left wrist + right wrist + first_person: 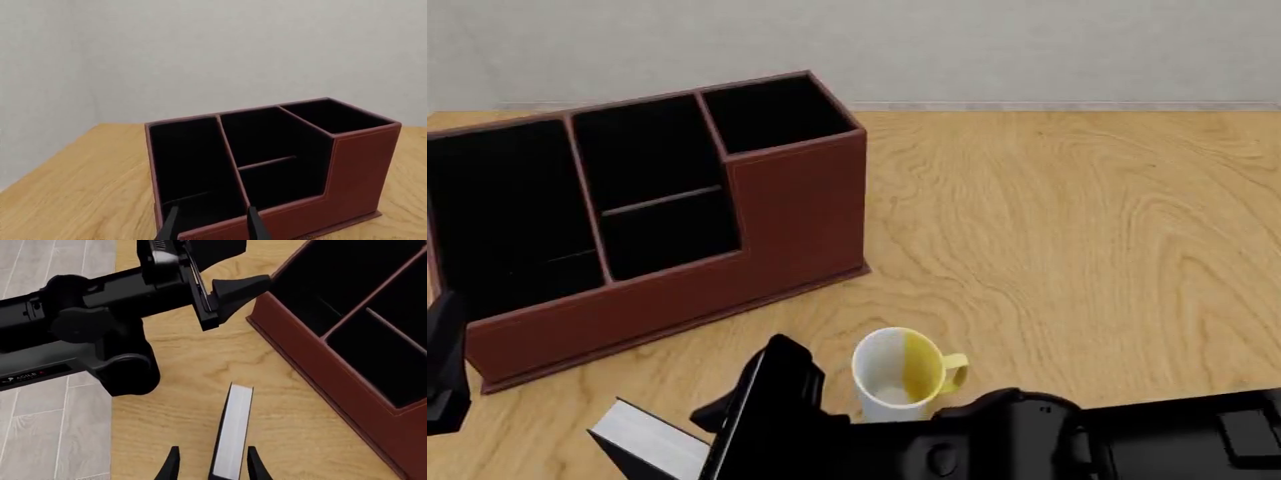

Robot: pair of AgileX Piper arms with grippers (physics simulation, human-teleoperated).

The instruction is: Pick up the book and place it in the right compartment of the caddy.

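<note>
The book point(232, 430) stands on edge on the table, white page edges toward my right wrist camera and black cover point(747, 400) toward the front. My right gripper point(213, 452) is open around it; one finger is close to the book and a gap shows on the other side. The reddish-brown caddy point(794, 210) stands at the back left. Its right compartment point(767, 110) is a narrow black-lined end section with nothing in it. My left gripper point(212, 210) is open with nothing between its fingers, just in front of the caddy's point(363, 175) low front wall.
A white-and-yellow mug point(897, 375) stands on the table right beside the book and my right arm point(1028, 440). My left arm point(100, 305) lies close beyond the book. Bare wooden tabletop point(1068, 220) stretches to the right of the caddy.
</note>
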